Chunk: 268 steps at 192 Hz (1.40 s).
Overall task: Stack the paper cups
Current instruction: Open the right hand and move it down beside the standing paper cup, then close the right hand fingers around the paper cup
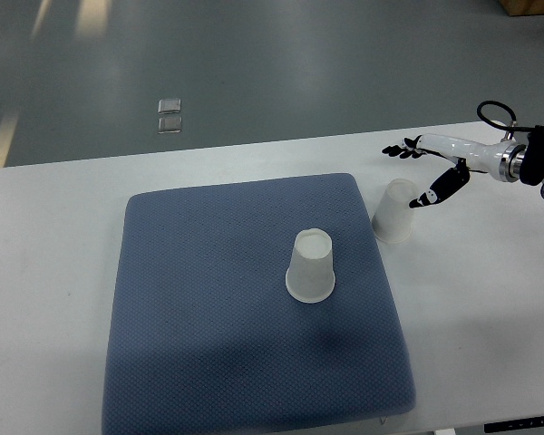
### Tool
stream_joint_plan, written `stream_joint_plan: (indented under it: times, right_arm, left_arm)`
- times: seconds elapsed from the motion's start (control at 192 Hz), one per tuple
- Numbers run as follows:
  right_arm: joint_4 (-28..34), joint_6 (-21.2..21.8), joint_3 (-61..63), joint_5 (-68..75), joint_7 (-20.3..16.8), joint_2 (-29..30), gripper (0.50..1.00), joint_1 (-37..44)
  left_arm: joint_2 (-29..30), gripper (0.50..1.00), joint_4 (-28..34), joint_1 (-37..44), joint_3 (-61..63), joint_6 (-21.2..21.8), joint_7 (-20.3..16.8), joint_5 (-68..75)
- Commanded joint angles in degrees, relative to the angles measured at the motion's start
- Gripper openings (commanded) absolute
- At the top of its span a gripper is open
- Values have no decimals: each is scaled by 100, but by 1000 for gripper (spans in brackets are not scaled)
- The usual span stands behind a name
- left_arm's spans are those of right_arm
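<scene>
One white paper cup (311, 265) stands upside down near the middle of the blue mat (208, 299). A second white paper cup (396, 211) stands upside down on the table just off the mat's right edge. My right hand (422, 172) comes in from the right edge and hovers beside that second cup, a little above and to its right. Its fingers are spread, with the thumb close to the cup's top and nothing grasped. My left arm does not show.
The white table (54, 272) runs across the view, with its far edge against a grey floor. A small clear object (170, 117) lies on the floor beyond the table.
</scene>
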Motion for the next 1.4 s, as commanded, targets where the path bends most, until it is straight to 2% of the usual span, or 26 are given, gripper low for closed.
stream_joint_plan:
  times: [0.0, 0.214, 0.486, 0.794, 1.107, 1.159, 1.263, 1.394]
  right_arm:
    - [0, -256, -219, -118, 0, 49, 879, 2]
    - [-27, -379, -386, -250, 0, 137, 868, 2]
    - [-114, -449, -456, -576, -18, 198, 819, -7]
    - [-255, -730, -659, -602, -26, 286, 819, -7]
    - [-361, -757, -729, -611, -26, 330, 807, 2]
    - [-361, -757, -729, -663, -26, 330, 793, 2]
    - [-361, -757, -729, -786, -26, 330, 725, 2]
    - [-361, -765, -720, -786, -26, 322, 666, 11]
  left_arm:
    - [0, 1000, 0, 0, 0, 0, 0, 0]
    - [0, 1000, 0, 0, 0, 0, 0, 0]
    - [0, 1000, 0, 0, 0, 0, 0, 0]
    - [0, 1000, 0, 0, 0, 0, 0, 0]
    - [0, 1000, 0, 0, 0, 0, 0, 0]
    - [0, 1000, 0, 0, 0, 0, 0, 0]
    - [0, 1000, 0, 0, 0, 0, 0, 0]
    - [0, 1000, 0, 0, 0, 0, 0, 0]
